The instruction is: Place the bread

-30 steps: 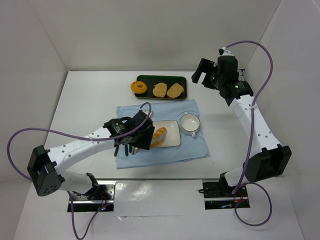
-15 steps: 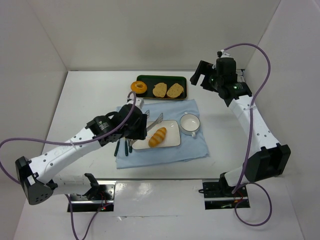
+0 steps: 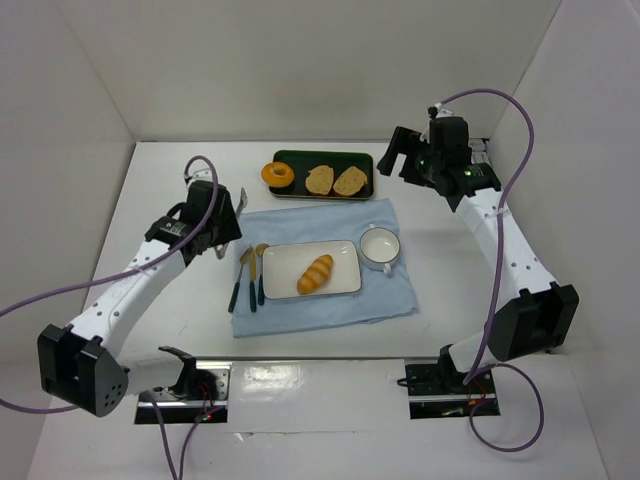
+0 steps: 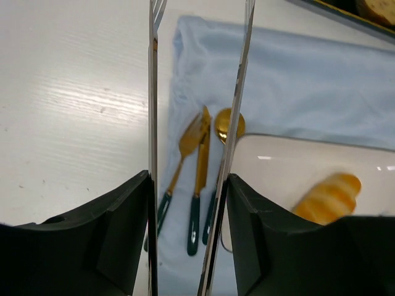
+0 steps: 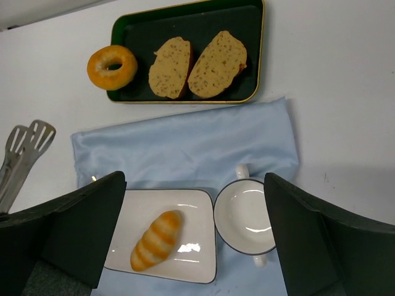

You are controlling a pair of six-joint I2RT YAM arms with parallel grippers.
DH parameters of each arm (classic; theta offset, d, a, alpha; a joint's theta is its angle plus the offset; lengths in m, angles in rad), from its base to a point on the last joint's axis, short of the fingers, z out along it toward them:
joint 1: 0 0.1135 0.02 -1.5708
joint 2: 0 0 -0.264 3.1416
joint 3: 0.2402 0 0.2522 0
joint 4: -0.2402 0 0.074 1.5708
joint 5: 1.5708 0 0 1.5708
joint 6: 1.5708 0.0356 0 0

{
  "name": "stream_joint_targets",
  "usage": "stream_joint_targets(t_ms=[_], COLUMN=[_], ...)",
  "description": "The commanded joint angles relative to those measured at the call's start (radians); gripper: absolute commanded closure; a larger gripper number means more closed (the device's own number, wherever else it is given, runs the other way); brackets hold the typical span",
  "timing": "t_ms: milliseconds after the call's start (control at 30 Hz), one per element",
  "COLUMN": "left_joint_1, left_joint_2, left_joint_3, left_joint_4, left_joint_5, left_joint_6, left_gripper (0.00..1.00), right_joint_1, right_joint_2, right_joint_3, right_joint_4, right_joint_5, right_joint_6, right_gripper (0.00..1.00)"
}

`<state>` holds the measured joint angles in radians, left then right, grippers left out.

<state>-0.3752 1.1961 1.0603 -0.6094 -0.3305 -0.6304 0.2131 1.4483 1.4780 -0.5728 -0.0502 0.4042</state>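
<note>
The bread [image 3: 315,273], a small golden ridged roll, lies on the white rectangular plate [image 3: 345,255] on the blue cloth. It also shows in the left wrist view [image 4: 327,197] and the right wrist view [image 5: 155,240]. My left gripper [image 3: 212,222] is shut on metal tongs [image 4: 152,123], held over the table left of the cloth and apart from the bread. The tongs hold nothing. My right gripper [image 3: 400,152] is open and empty, high at the back right, looking down on the plate [image 5: 197,209].
A white cup [image 3: 379,247] stands right of the plate. A gold fork, knife and spoon [image 3: 248,280] lie left of it on the cloth [image 3: 390,290]. A green tray [image 3: 362,160] at the back holds two bread slices and an orange doughnut [image 3: 278,175].
My left gripper has drawn back from the plate, leftwards and towards the back, with the tongs. The bread stays lying on the plate. The right arm has hardly moved.
</note>
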Motion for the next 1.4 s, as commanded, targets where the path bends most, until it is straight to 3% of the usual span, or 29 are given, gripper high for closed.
stream_joint_targets(t_ms=[0,233,967,1367], left_joint_1=[0.084,0.208,0.358,0.368], left_joint_2=[0.049,0.167,0.486,0.629], left_joint_3=[-0.016,-0.025,0.006,0.062], left_joint_4=[0.126,0.177,0.261,0.29], left_joint_5=[0.01,0.008,0.09,0.131], left_joint_6=[0.058,0.067,0.077,0.075], left_gripper=[0.38,0.38,0.41,0.41], right_joint_1=[-0.006,-0.006,-0.006,-0.015], right_joint_2=[-0.019,-0.028,-0.028,-0.049], right_joint_3=[0.005,-0.004,0.054,0.024], right_joint_4=[-0.006,-0.006,-0.015,-0.024], right_joint_5=[-0.023,-0.033,-0.013,0.01], right_joint_6=[-0.015,-0.015,-0.015,-0.015], right_gripper=[0.0,0.0,0.0,0.0])
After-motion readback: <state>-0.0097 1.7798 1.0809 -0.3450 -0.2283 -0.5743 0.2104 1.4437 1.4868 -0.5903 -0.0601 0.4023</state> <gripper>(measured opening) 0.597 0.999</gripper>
